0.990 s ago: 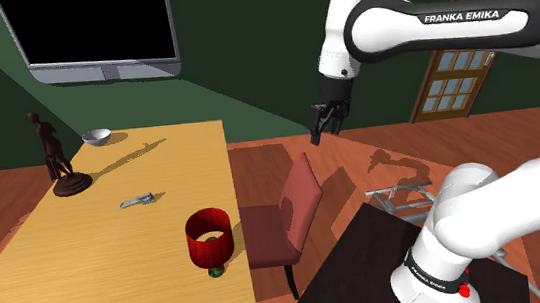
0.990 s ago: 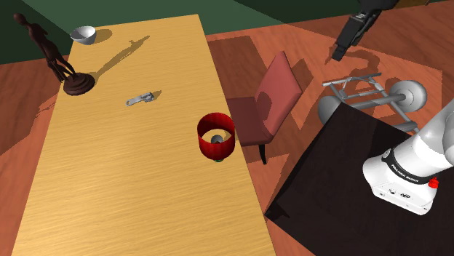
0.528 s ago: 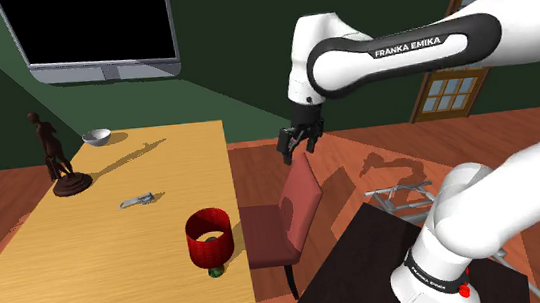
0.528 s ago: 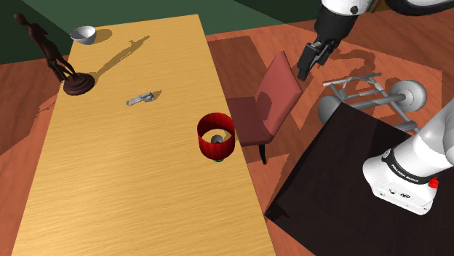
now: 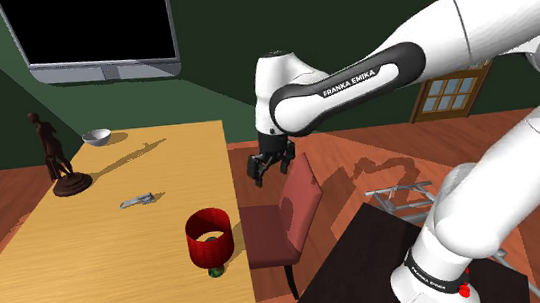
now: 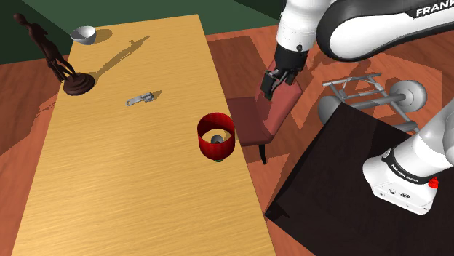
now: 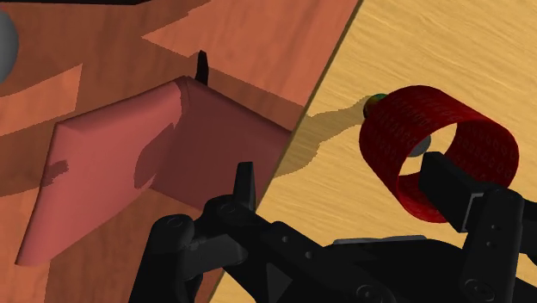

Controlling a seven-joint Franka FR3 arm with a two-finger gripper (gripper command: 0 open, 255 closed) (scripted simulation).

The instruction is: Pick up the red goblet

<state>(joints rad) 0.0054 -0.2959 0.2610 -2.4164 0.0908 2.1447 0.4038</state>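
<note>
The red goblet [image 5: 208, 237] stands upright on the wooden table [image 5: 97, 261] close to its long edge, beside a red chair [image 5: 299, 205]. Its wide red cup [image 6: 216, 135] rests on a small green foot. My black gripper [image 5: 263, 170] hangs in the air over the chair [image 6: 252, 124], just off the table's edge and apart from the goblet. In the wrist view the gripper [image 7: 344, 176] is open with nothing between its fingers, and the goblet [image 7: 439, 151] lies beyond one fingertip [image 7: 445, 176].
On the table's far end stand a dark figurine [image 5: 56, 159] and a pale bowl [image 5: 96, 138]; a small metal tool [image 5: 138, 199] lies mid-table. A screen [image 5: 97, 30] hangs on the green wall. A metal rack [image 6: 364, 91] sits on the floor by the black stand [image 6: 342, 167].
The arm has swung toward the shoulder view's left and lower, carrying the gripper from over the floor to over the chair by the table's edge. The goblet has not moved.
</note>
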